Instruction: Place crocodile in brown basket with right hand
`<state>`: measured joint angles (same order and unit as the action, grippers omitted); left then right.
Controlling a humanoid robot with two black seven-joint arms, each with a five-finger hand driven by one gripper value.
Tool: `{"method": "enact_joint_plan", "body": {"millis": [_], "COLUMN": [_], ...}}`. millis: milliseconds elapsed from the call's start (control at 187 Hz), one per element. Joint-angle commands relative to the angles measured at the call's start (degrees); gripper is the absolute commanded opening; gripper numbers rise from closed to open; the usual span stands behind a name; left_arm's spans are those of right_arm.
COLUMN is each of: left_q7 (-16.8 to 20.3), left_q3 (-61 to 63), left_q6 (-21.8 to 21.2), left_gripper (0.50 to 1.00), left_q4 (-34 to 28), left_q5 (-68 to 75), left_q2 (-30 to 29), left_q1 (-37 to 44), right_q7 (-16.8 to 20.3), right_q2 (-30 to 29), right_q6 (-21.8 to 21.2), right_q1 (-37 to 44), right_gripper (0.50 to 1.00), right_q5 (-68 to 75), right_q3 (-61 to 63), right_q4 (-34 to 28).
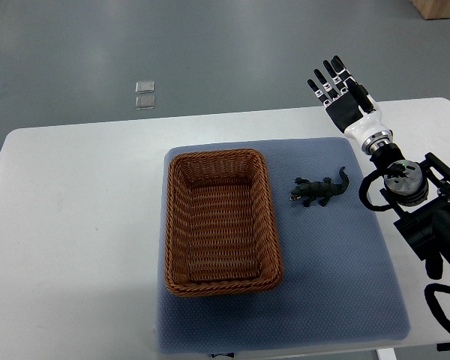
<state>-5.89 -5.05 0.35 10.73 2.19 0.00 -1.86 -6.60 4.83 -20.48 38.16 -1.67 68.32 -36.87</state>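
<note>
White table point(75, 195) on grey floor point(210, 52)

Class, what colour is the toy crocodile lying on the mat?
Dark green, nearly black; the crocodile shows in the top view.

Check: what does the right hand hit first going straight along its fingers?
Likely nothing: right hand points past the table far edge, over floor. Crocodile lies behind it. Height unclear.

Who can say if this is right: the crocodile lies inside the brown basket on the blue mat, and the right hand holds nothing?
One detail is wrong. The top view shows the crocodile lying outside the brown basket, on the blue mat just right of it. The rest stands: the basket is on the mat, and the right hand holds nothing.
</note>
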Motion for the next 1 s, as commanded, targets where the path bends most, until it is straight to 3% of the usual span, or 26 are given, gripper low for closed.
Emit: {"method": "enact_joint_plan", "body": {"millis": [0, 428, 728, 899, 995], "left_q7": [0.0, 0.0, 0.1, 0.0, 0.0], "left_q3": [0.3, -0.2, -0.3, -0.4, -0.4], "left_q6": [0.0, -0.1, -0.3, -0.4, -0.4], "left_gripper": [1.000, 1.000, 1.000, 1.000, 1.000], "left_q4": [0.1, -0.1, -0.1, -0.1, -0.1], "left_q5": [0.1, -0.1, 0.0, -0.1, 0.0], "left_q2": [0.0, 0.0, 0.0, 0.0, 0.0], "left_q1": [0.0, 0.0, -0.1, -1.0, -1.1], "right_q7": [0.0, 0.0, 1.5, 2.0, 4.4], "right_q2": [0.0, 1.4, 3.6, 7.2, 10.7], "right_q6": [0.0, 0.9, -0.8, -3.4, -3.6], "right_q1": [-0.1, 0.9, 1.9, 4.9, 8.2], "right_gripper": [0.930, 0.930, 0.930, 0.930, 0.930], "right_q5": [0.0, -1.7, -2.7, -10.0, -15.1], "right_q3": [0.0, -2.0, -3.6, -8.7, -13.7], "right_q4": [0.0, 0.0, -1.0, -2.2, -3.0]}}
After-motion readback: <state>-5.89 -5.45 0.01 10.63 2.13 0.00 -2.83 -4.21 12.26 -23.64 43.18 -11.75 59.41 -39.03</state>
